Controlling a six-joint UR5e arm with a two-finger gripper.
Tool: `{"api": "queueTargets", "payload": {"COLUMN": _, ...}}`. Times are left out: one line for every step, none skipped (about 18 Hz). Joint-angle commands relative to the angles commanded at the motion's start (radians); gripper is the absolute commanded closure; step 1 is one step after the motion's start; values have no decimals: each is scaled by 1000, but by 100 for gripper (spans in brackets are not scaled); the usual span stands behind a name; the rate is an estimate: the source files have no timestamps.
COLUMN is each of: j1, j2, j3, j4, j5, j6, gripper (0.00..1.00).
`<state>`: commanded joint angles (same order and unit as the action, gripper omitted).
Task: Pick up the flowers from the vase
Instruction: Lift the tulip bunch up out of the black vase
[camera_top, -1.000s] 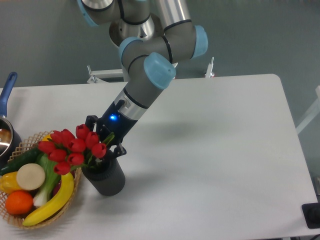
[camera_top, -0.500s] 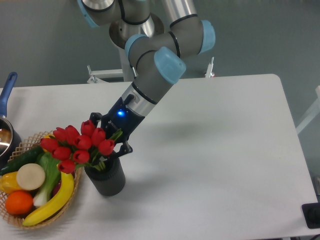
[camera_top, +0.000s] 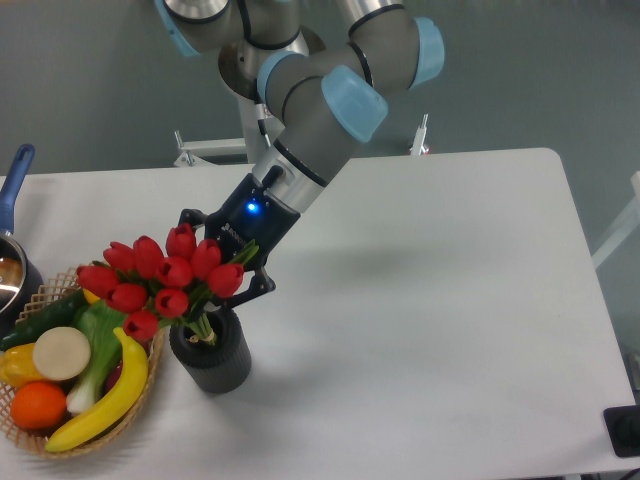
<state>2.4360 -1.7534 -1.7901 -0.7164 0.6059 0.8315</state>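
Camera view, left of centre: end effector (camera_top: 222, 268) pinched the flowers (camera_top: 160, 279), whose stem ends sat inside the vase (camera_top: 211, 355) on the bench (camera_top: 420, 330). Step judged: extraction under way. Next move called for a lift clearing the rim.

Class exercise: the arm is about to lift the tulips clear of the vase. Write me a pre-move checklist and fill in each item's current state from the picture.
1. Hand closed on the flowers: ok, the bunch has risen with the hand.
2. Stems out of the vase: not ok, stem ends are in its mouth.
3. Vase upright on the table: ok.
4. Blooms apart from the wicker basket: not ok, they overhang its produce.
5. Bunch together: ok, no loose tulips visible.
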Motion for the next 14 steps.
{"api": "queueTargets", "payload": {"j1": -2, "j2": 5, "j3": 0, "j4": 2, "j5": 0, "j6": -12, "gripper": 59}}
{"api": "queueTargets", "payload": {"j1": -2, "j2": 12, "j3": -2, "j4": 2, "j5": -3, "j6": -23, "gripper": 59}}
{"api": "queueTargets", "payload": {"j1": -3, "j2": 17, "j3": -2, "j4": 2, "j5": -6, "j6": -34, "gripper": 59}}
{"api": "queueTargets", "payload": {"j1": -2, "j2": 26, "j3": -6, "j4": 2, "j5": -9, "j6": -43, "gripper": 59}}
{"api": "queueTargets", "payload": {"j1": -3, "j2": 37, "j3": -11, "j4": -6, "j5": -11, "j6": -52, "gripper": 59}}
{"api": "queueTargets", "payload": {"j1": -5, "j2": 51, "j3": -23, "j4": -17, "j5": -9, "j6": -52, "gripper": 59}}
{"api": "queueTargets", "payload": {"j1": -5, "j2": 63, "j3": -34, "j4": -17, "j5": -11, "j6": -52, "gripper": 59}}
{"api": "queueTargets", "payload": {"j1": -3, "j2": 71, "j3": -41, "j4": -20, "j5": -12, "j6": -54, "gripper": 59}}
{"api": "queueTargets", "payload": {"j1": -5, "j2": 77, "j3": -41, "j4": -23, "j5": -15, "j6": -55, "gripper": 59}}
{"api": "queueTargets", "payload": {"j1": -6, "j2": 80, "j3": -41, "j4": -23, "j5": -26, "j6": -69, "gripper": 59}}
{"api": "queueTargets", "payload": {"j1": -6, "j2": 81, "j3": -41, "j4": -23, "j5": -41, "j6": -95, "gripper": 59}}
{"api": "queueTargets", "payload": {"j1": -6, "j2": 83, "j3": -40, "j4": -22, "j5": -54, "j6": -123, "gripper": 59}}
{"api": "queueTargets", "payload": {"j1": -8, "j2": 84, "j3": -35, "j4": -21, "j5": -66, "j6": -138, "gripper": 59}}
{"api": "queueTargets", "payload": {"j1": -6, "j2": 86, "j3": -29, "j4": -21, "j5": -71, "j6": -144, "gripper": 59}}
